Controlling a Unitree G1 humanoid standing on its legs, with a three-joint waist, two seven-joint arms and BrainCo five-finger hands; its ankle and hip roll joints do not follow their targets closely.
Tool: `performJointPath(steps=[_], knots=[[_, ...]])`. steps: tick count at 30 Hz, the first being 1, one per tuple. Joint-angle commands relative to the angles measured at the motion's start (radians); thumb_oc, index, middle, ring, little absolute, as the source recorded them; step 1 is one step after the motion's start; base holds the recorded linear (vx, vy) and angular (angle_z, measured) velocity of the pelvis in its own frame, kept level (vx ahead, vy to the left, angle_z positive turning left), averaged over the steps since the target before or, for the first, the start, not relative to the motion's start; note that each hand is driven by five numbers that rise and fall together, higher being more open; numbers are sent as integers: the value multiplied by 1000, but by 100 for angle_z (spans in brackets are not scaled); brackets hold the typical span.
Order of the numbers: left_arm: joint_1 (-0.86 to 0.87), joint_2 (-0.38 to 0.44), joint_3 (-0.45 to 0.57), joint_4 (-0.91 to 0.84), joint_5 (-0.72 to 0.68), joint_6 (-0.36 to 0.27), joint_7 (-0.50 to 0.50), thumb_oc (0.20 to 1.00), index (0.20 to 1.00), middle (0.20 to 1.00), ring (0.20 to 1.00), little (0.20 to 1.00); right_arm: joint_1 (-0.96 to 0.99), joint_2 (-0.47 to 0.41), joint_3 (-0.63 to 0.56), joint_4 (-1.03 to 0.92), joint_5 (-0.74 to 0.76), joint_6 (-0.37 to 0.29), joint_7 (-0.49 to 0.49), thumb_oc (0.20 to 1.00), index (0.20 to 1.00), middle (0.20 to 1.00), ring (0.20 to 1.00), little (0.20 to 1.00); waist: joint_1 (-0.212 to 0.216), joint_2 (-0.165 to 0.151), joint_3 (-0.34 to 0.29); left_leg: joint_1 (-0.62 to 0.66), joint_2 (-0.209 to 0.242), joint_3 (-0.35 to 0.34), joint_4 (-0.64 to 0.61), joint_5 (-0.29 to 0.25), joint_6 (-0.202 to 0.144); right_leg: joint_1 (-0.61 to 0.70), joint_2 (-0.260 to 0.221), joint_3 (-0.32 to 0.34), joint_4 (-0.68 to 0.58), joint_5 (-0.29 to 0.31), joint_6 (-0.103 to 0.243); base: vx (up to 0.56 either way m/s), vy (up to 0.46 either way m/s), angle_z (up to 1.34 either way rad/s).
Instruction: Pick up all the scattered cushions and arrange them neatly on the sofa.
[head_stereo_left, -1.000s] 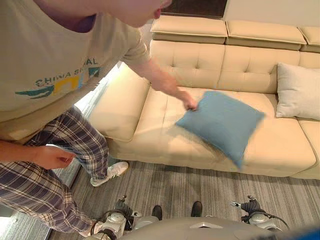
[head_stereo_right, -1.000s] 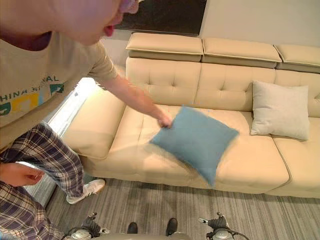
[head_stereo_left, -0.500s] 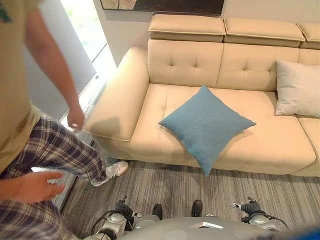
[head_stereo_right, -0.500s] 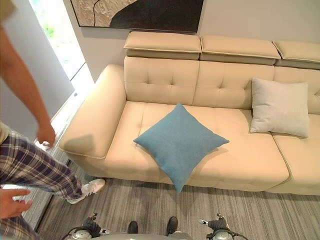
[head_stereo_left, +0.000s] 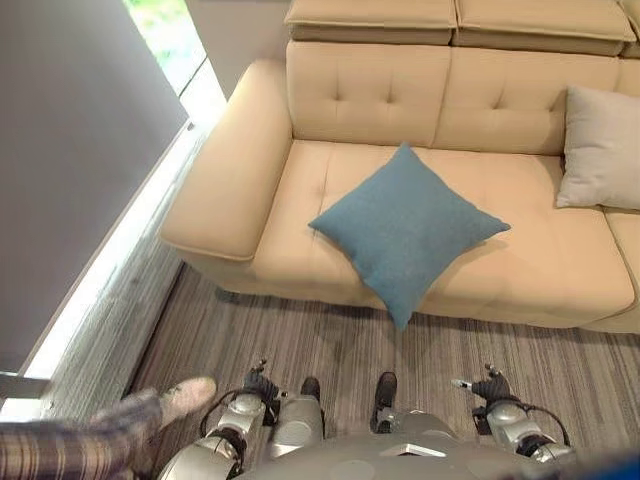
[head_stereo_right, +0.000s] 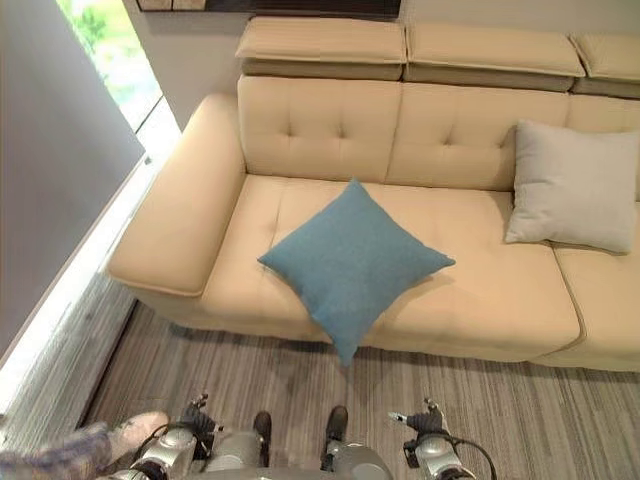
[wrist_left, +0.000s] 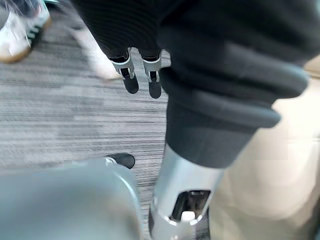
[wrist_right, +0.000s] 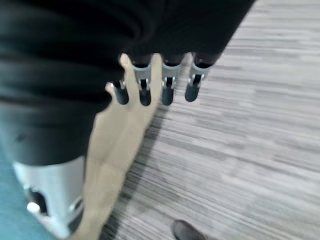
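Blue cushion (head_stereo_left: 405, 228) lies askew at the sofa's (head_stereo_left: 300, 190) front edge, twelve o'clock from us; both hands, left (wrist_left: 140, 75) and right (wrist_right: 155, 85), hang relaxed, empty. We should grasp opposite corners.

Head stereo pair looks steeply down from above at the sofa (head_stereo_left: 330, 215) front and striped carpet (head_stereo_left: 300, 345); both eyes share the blue cushion (head_stereo_right: 350, 262). Each wrist cam sits tight behind its own hand, left hand (wrist_left: 140, 77) and right hand (wrist_right: 155, 90), facing carpet just past the fingertips.
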Motion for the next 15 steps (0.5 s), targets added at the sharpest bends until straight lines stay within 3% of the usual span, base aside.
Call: performJointPath(steps=[1,4,6,9,11,13,15], knots=[[15,-4,-25,18,0,-11,12,1000,1000,1000,1000,1000,-24,6,-3,4,0,-15,-13,1000,1000,1000,1000,1000,12,-26,-39,-6,-24,14,-36,-23,25,94,-23,32,37,-119,133,186,151,16],[25,3,-17,24,0,-7,8,1000,1000,1000,1000,1000,-14,7,-8,12,-7,-7,-6,1000,1000,1000,1000,1000,13,-29,-52,15,-37,5,-43,-32,34,103,-32,39,58,-129,138,161,153,-10],[30,20,-12,20,15,-7,6,1000,1000,1000,1000,1000,-7,18,-12,11,-13,-1,7,1000,1000,1000,1000,1000,22,-35,-56,46,-54,19,-43,-64,61,101,-60,59,124,-137,154,195,297,-21],[28,45,-11,1,35,-11,12,1000,1000,1000,1000,1000,-16,30,2,2,-26,5,17,1000,1000,1000,1000,1000,28,-27,-38,73,-66,30,-56,-79,99,16,-98,88,288,-101,185,83,257,-53],[25,57,3,-27,6,-25,16,1000,1000,1000,1000,1000,-40,32,21,-11,-37,1,19,1000,1000,1000,1000,1000,27,-1,-7,99,-69,29,-74,-83,131,-94,-110,76,452,-70,192,98,301,-68],[29,56,-1,-34,12,-27,10,1000,1000,1000,1000,1000,-34,35,38,-2,-44,-1,25,1000,1000,1000,1000,1000,17,-2,-7,154,-87,17,-106,-95,137,-117,-67,61,380,-84,173,243,129,-45],[29,53,0,-33,19,-27,4,1000,1000,1000,1000,1000,-32,35,41,-2,-56,5,28,1000,1000,1000,1000,1000,12,-14,-1,193,-108,17,-125,-114,137,-144,-62,10,251,-33,180,233,-11,-16]])
